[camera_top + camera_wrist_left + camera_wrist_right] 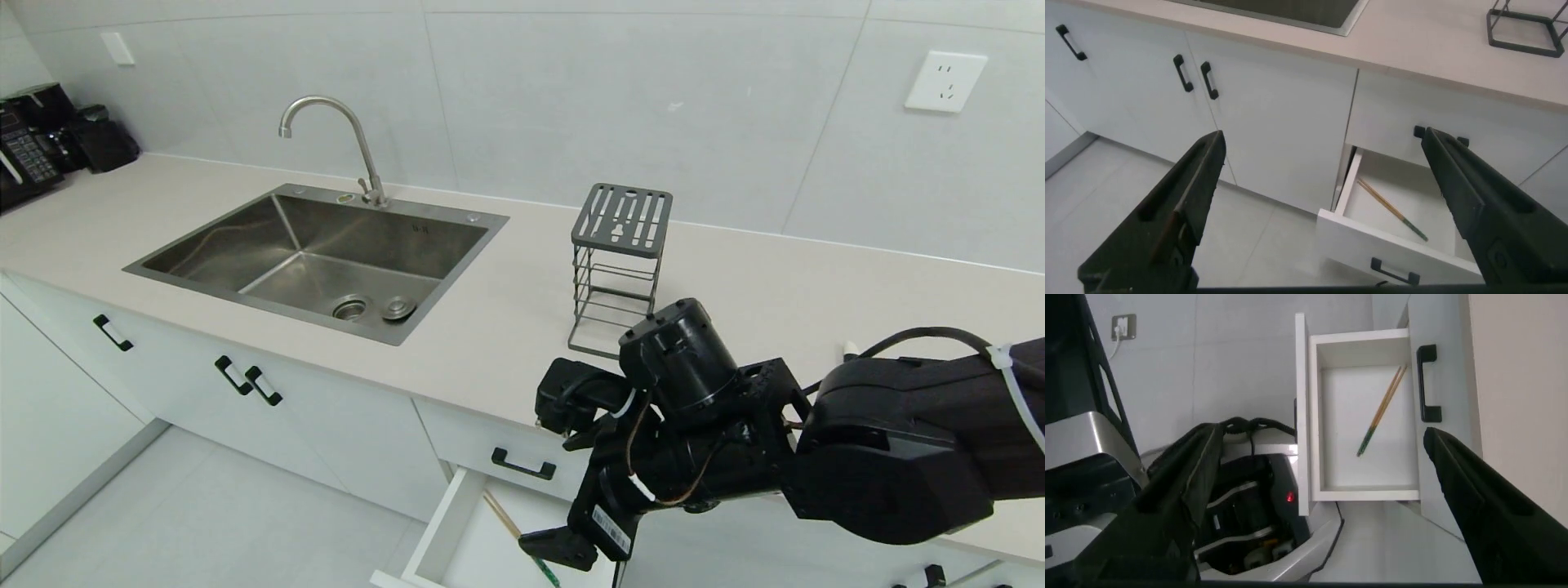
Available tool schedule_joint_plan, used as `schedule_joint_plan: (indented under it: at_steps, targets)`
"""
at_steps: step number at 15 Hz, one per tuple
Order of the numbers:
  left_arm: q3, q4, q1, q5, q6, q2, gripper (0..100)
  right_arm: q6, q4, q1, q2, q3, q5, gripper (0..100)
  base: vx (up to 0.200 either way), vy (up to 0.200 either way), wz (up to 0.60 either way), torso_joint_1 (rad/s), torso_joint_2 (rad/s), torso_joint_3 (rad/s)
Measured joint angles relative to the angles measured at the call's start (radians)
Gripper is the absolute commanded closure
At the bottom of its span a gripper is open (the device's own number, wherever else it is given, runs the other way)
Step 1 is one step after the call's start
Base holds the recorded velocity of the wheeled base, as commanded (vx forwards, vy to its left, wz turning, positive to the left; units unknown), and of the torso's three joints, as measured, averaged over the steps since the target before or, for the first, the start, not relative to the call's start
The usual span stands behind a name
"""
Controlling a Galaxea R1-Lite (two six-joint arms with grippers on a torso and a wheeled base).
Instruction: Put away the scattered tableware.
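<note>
A pair of wooden chopsticks with green tips (502, 516) (1392, 211) (1382, 412) lies inside the open white drawer (457, 523) (1339, 220) (1347, 425) under the counter. My right gripper (567, 469) (1321, 433) hangs over the drawer's front part, open, nothing between its fingers. My left gripper (1321, 139) is open and empty, held out in front of the cabinets, some way from the drawer. A grey wire cutlery rack (616, 261) (1527, 28) stands upright on the counter.
A steel sink (318, 253) with a curved faucet (343, 139) is set into the counter left of the rack. Cabinet doors with black handles (249, 382) (1192, 75) run below. A coffee machine (33, 139) stands far left. A small white object (849, 349) peeks out behind my right arm.
</note>
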Motion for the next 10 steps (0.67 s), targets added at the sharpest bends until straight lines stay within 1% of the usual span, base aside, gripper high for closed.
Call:
schedule_joint_plan:
  at_steps: [2,7,9,10]
  targets:
    - [0.0,0.0,0.0,0.0,0.0,0.0,0,0.033,-0.055,-0.005,-0.005,0.037,0.0,0,0.0,0.0,0.0,0.0,0.0,0.0]
    - [0.0,0.0,-0.001,0.0,0.0,0.0,0,0.113,-0.239,-0.009,-0.039,0.184,-0.004,0,0.0,0.0,0.0,0.0,0.0,0.0]
    - [0.0,0.0,0.0,0.0,0.0,0.0,0,0.101,-0.254,-0.036,-0.047,0.224,-0.009,0,0.0,0.0,0.0,0.0,0.0,0.0]
    - [0.0,0.0,0.0,0.0,0.0,0.0,0,0.066,-0.257,-0.066,-0.049,0.241,-0.023,0,0.0,0.0,0.0,0.0,0.0,0.0]
